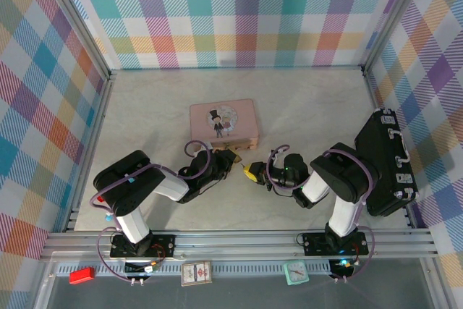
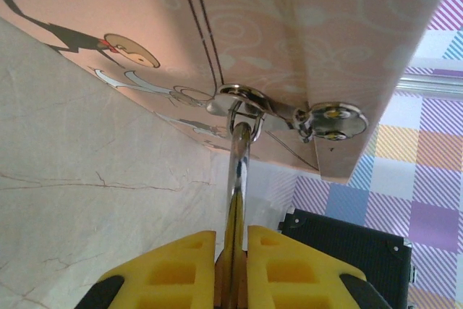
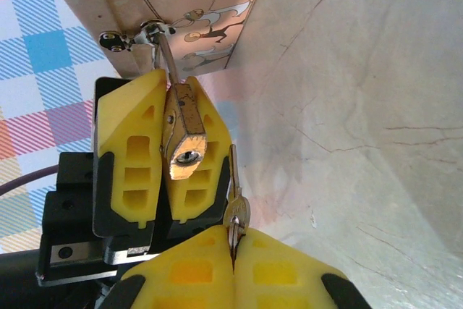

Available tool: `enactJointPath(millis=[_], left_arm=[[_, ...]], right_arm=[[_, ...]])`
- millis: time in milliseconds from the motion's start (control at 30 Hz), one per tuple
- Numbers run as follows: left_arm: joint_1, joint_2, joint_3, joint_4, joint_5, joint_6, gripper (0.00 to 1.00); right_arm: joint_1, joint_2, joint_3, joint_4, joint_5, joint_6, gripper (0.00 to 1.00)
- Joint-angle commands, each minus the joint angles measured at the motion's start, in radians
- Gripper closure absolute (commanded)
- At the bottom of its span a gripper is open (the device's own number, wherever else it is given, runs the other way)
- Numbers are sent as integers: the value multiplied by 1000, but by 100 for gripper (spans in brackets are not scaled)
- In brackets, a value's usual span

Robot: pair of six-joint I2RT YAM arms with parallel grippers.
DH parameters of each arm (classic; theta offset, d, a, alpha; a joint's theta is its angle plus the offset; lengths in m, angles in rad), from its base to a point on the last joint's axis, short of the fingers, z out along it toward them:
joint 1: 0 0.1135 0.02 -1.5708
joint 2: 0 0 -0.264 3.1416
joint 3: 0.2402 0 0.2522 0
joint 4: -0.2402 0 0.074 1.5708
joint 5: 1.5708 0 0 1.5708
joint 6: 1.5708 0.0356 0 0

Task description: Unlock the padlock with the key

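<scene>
**Padlock [image 3: 184,132] clamped, key [image 3: 234,211] pinched just beside it**

From overhead, both arms lean in toward each other in front of the pink tin [image 1: 222,121]. The tin lies flat on the pale marbled table [image 1: 145,106]. The left gripper [image 1: 226,158] sits at the tin's near right corner. The right gripper [image 1: 251,171] is just beside it, and their yellow tips nearly meet. From up here the lock is just a small gold block, and the key is too small for me to pick out. A black case [image 1: 387,164] stands along the right edge, beyond the right arm.

In the left wrist view, the left gripper's yellow fingers [image 2: 173,273] are drawn in to a narrow slot with the brass body squeezed between them. The silver shackle [image 2: 240,157] climbs out of that slot and hooks through the ring of the silver clasp [image 2: 242,99] on the tin's side wall.

In the right wrist view, the right gripper's fingers [image 3: 181,273] are pressed together on the key's round head, and the thin blade points straight up from them. The left gripper holds the padlock bottom-first toward the lens, so the keyhole [image 3: 186,157] faces the camera. The shackle runs up to the clasp above. The blade stands to the right of the keyhole, alongside the outer face of the nearer yellow finger, and is not in the hole.
</scene>
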Motion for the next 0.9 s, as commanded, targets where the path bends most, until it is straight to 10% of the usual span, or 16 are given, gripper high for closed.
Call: enactJointPath(millis=[0,867], left_arm=[[-8,30,-16,42,63,-36,100],[-12,20,-10,39,66,-18,100]], right_arm=[[-13,-9,-9,62,-20,3,100],[-24,-46,10,66,-36,-6,100]])
